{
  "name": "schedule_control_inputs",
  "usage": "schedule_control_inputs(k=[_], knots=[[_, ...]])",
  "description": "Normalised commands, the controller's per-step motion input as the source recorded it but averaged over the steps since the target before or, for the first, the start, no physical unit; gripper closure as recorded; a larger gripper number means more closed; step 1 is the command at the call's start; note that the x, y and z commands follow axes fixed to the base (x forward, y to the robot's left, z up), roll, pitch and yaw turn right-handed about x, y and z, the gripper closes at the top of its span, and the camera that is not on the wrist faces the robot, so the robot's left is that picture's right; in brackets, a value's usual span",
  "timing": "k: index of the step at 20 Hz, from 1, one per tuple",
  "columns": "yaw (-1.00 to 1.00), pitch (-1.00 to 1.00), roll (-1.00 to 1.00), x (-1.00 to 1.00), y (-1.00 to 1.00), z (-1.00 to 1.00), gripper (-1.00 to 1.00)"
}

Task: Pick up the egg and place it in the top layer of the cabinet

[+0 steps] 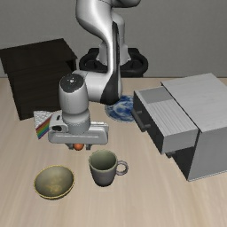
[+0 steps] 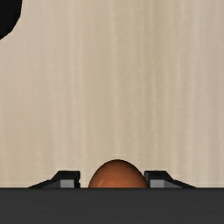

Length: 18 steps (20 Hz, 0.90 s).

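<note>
In the exterior view the egg [image 1: 80,145] lies between the gripper's fingers. Most of its reddish shape shows near the middle of the tabletop [image 1: 151,206]. The arm [image 1: 106,53] covers part of a rainbow-striped thing [image 1: 41,125] toward the tabletop's edge on the exterior view's left, and it looks like a slice of rainbow cake. What is perhaps a blue-patterned plate [image 1: 121,109] sits half concealed behind the arm and the drawer [image 1: 164,120] of the cabinet [image 1: 208,115]. The picture's edge cuts the cabinet and the arm's upper part. In the wrist view the egg's lower half vanishes behind the gripper's dark body. A black shape [image 2: 7,17], well apart from the egg, is cut off and unidentifiable.
</note>
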Motion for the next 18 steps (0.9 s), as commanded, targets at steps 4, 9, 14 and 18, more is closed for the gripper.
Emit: schedule_control_inputs(k=[4, 9, 14, 18], knots=[[0.00, 0.00, 0.00, 0.00, 0.00, 0.25, 1.00], [0.00, 0.00, 0.00, 0.00, 0.00, 1.00, 1.00], [0.00, 0.00, 0.00, 0.00, 0.00, 1.00, 1.00], [0.00, 0.00, 0.00, 0.00, 0.00, 1.00, 1.00]])
